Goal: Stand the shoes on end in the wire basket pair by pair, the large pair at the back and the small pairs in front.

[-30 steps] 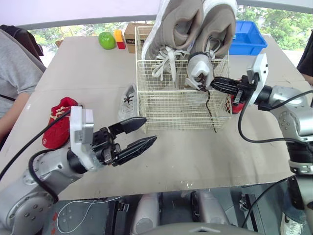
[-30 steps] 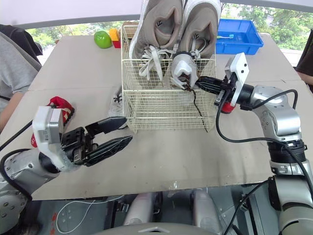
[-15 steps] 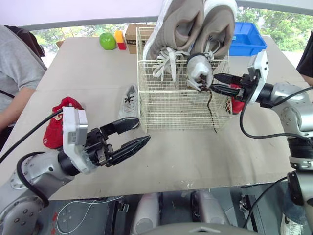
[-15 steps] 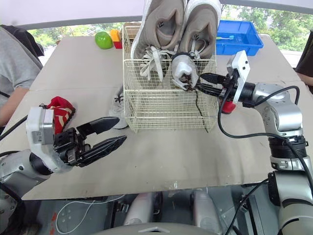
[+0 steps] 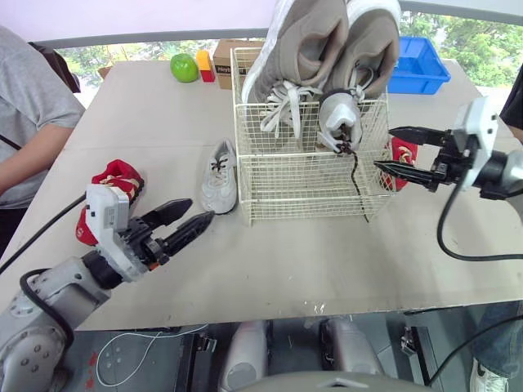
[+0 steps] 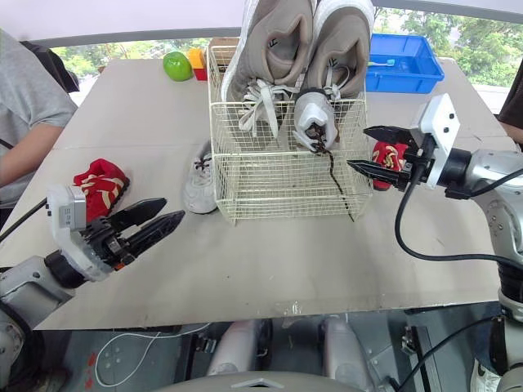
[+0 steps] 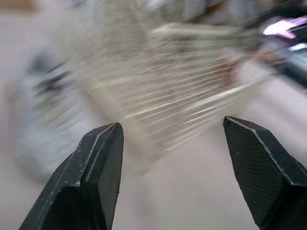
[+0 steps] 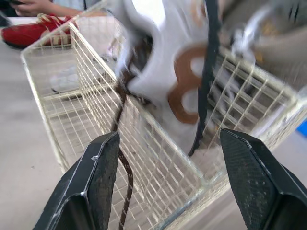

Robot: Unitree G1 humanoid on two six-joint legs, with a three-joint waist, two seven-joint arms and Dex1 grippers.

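The wire basket [image 5: 302, 175] stands mid-table. A large grey pair [image 5: 327, 49] stands on end at its back. In front of them a small white shoe [image 5: 337, 118] stands in the basket, its brown lace [image 8: 125, 167] hanging over the front wire. My right gripper [image 5: 384, 149] is open and empty, just right of the basket. A red shoe [image 5: 400, 153] lies behind it. A small white shoe [image 5: 219, 177] lies left of the basket, and a red shoe [image 5: 110, 188] farther left. My left gripper [image 5: 201, 210] is open and empty, near the front left.
At the table's far side sit a green apple [image 5: 185, 67], a yellow and red block [image 5: 204, 65], a cardboard box [image 5: 225, 59] and a blue bin [image 5: 421, 64]. A person [image 5: 33, 106] sits at the left edge.
My right gripper has opened, let go of the small white shoe in the basket and drawn back to the right. My left arm has pulled back to the left, still open.
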